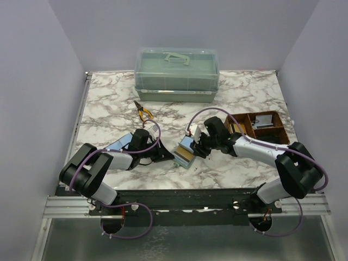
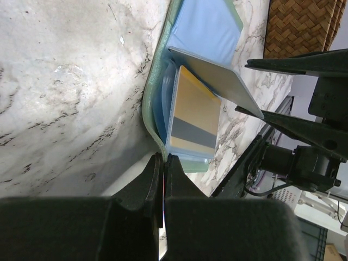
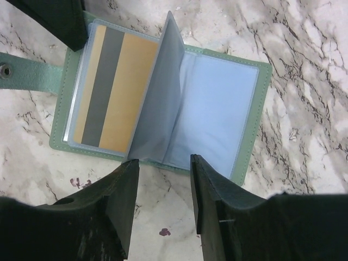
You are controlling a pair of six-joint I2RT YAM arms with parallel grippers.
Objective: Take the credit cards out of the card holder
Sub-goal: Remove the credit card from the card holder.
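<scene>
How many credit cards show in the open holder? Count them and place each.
1. A tan card with a grey stripe sits in the card holder's strap-side sleeve; others may hide behind it.

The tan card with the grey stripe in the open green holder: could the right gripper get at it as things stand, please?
Probably not yet. The tan card lies flat inside a clear sleeve, and the open right gripper is lined up on the upright grey leaf beside it.

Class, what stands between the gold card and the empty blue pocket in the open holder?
A raised plastic sleeve leaf, clearest in the right wrist view.
</scene>
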